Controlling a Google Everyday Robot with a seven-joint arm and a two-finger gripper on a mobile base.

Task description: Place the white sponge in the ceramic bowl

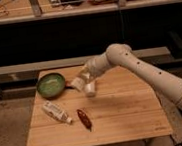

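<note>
The gripper (84, 84) is hanging above the table (125, 116), just to the right of the bowl (51, 85), with the one arm reaching in from the right side. The fingers are appearing to pinch narrowly on the white sponge (89, 90), which is showing as a pale block at the low end of the gripper, off the wood and not resting on it; the exact grip is hard to make out, so this is a judgement from how the block is sitting at the tip.

What the coming move is turning on: the bowl is lying to the left of the sponge and slightly lower, close by but not yet underneath it. The sponge is sitting outside the bowl's right rim, so the load is needing to travel leftward over the rim before any release. The sponge's long axis cannot be told.

A white tube (57, 112) and a small reddish-brown thing (84, 119) are lying nearer the front edge of the table, well apart from the path to the bowl. The bowl's green inside is looking bare, so nothing is blocking the drop
</note>
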